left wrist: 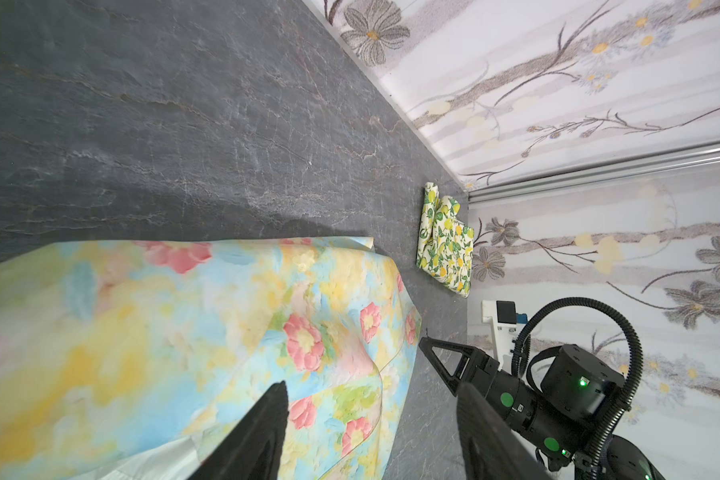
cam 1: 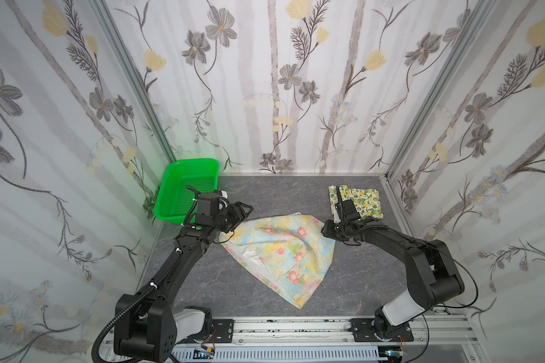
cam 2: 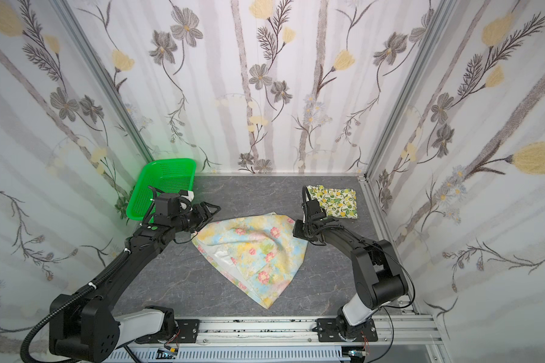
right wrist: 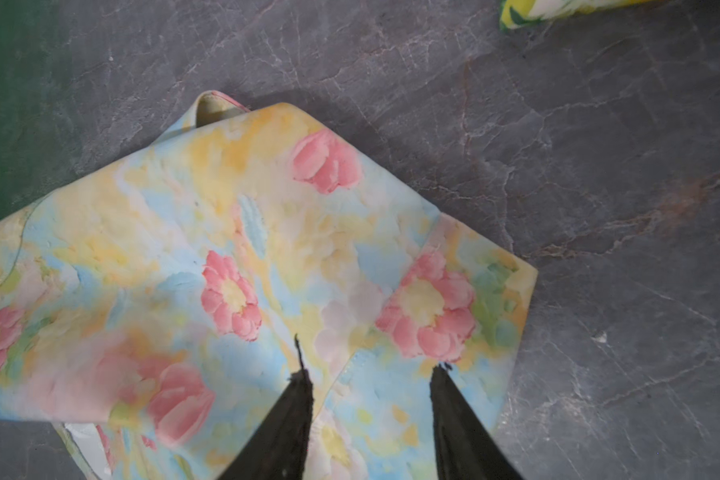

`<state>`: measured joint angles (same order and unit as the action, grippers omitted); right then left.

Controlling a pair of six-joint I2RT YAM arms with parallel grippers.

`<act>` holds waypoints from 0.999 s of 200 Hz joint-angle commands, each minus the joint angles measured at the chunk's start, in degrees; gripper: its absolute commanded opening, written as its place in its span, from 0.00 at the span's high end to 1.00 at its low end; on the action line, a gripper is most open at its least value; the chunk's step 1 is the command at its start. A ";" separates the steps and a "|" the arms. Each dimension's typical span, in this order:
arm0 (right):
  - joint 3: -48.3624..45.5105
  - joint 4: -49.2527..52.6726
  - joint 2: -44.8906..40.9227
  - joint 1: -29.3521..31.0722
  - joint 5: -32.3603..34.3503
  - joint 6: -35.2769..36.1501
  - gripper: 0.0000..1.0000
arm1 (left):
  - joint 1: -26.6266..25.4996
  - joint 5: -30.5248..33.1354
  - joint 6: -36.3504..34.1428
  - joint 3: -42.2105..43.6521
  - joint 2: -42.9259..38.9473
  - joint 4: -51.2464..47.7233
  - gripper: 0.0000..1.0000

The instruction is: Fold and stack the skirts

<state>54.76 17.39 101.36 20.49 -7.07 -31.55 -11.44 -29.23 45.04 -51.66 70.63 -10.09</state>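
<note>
The pastel blue-yellow skirt (cam 1: 280,251) (cam 2: 252,251) with pink flowers lies spread as a rough triangle in the middle of the grey table, white lining showing at its left edge. The lemon-print skirt (cam 1: 364,201) (cam 2: 339,201) lies folded at the back right. My left gripper (cam 1: 244,210) (left wrist: 371,392) hovers open over the pastel skirt's (left wrist: 184,324) back left corner, nothing between its fingers. My right gripper (cam 1: 325,231) (right wrist: 371,372) is open, fingers apart just above the pastel skirt's (right wrist: 225,249) right corner.
A green perforated basket (cam 1: 186,188) (cam 2: 162,188) leans in the back left corner, right behind my left wrist. Flowered walls close the table on three sides. An aluminium rail (cam 1: 296,327) runs along the front edge.
</note>
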 commanded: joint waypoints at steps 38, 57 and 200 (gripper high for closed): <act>-2.54 -4.74 2.22 0.28 1.82 -3.60 0.87 | -5.97 3.40 -4.58 -3.17 6.18 -4.15 0.47; -3.26 -5.01 2.94 0.73 2.23 -4.27 0.93 | -11.40 6.90 -3.97 -3.27 11.67 -4.06 0.54; -13.09 -7.83 -0.95 20.98 2.20 -16.90 1.00 | -15.45 10.89 -13.30 -32.01 54.94 -3.89 0.76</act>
<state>41.45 3.11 101.16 37.69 -1.72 -43.55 -26.94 -19.77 35.05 -78.26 119.94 -11.29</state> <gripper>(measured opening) 0.049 0.253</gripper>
